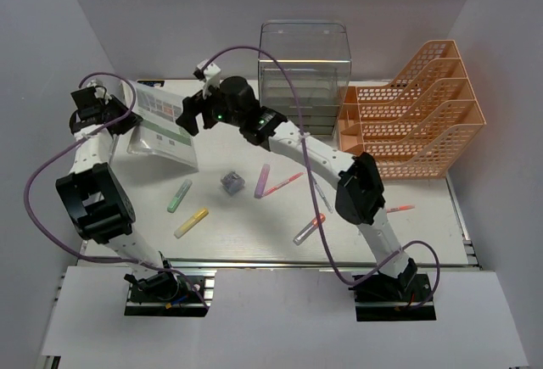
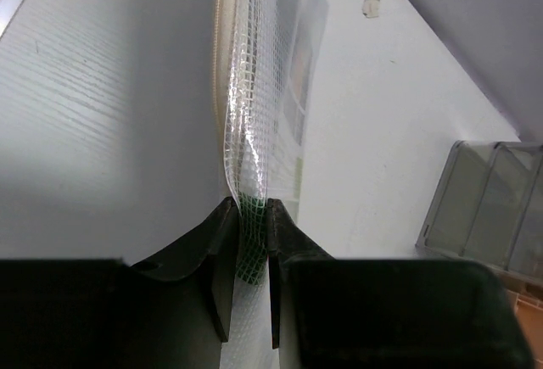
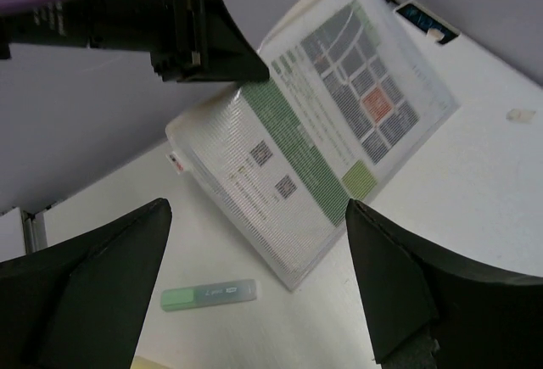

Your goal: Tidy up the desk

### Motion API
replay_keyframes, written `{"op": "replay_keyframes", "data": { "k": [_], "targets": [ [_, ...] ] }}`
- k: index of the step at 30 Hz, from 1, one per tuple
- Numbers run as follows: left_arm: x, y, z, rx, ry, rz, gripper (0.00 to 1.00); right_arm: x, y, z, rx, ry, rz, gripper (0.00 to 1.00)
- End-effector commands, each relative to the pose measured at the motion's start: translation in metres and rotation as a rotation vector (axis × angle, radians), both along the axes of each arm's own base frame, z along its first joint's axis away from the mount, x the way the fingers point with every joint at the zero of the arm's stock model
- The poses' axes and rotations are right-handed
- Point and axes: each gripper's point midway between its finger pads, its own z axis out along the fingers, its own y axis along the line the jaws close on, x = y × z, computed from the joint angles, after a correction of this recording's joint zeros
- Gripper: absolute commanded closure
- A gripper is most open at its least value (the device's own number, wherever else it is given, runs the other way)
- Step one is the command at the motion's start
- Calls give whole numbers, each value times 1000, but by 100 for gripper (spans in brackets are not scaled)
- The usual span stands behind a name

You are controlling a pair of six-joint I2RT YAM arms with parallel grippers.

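A clear mesh document pouch (image 1: 163, 128) with a printed sheet inside stands tilted on edge at the back left of the white desk (image 1: 254, 246). My left gripper (image 1: 127, 120) is shut on the pouch's left edge; in the left wrist view the mesh (image 2: 263, 89) runs up from between the closed jaws (image 2: 251, 233). My right gripper (image 1: 193, 114) is open and empty, hovering just right of the pouch. In the right wrist view the pouch (image 3: 322, 123) lies beyond the spread fingers (image 3: 257, 216), with the left gripper (image 3: 204, 47) on the middle of its upper-left edge.
A green highlighter (image 1: 180, 195), also in the right wrist view (image 3: 209, 294), a yellow highlighter (image 1: 192, 222), a small grey object (image 1: 232, 183), a purple highlighter (image 1: 262, 181) and several pink pens (image 1: 310, 229) lie mid-desk. A clear drawer box (image 1: 304, 72) and an orange mesh rack (image 1: 416, 119) stand at the back.
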Motion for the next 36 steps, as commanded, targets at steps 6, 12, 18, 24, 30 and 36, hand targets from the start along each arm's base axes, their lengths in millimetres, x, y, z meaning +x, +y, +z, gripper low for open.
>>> {"op": "replay_keyframes", "data": {
  "k": [6, 12, 18, 24, 30, 36],
  "targets": [
    [-18, -36, 105, 20, -271, -89, 100, -9, -58, 92, 24, -167, -35, 11],
    [-40, -59, 144, 5, -371, -136, 100, 1, -109, 118, 13, -222, -133, 11],
    [-63, -84, 176, -31, -471, -191, 100, 2, -149, 142, 35, -240, -177, 11],
    [-90, -106, 220, -48, -601, -249, 100, -6, -182, 167, 68, -254, -165, 11],
    [-120, -129, 280, -106, -783, -307, 100, -21, -210, 179, 88, -233, -141, 11],
    [-146, -153, 322, -138, -880, -382, 100, -33, -241, 187, 113, -213, -155, 11]
  ]
}}
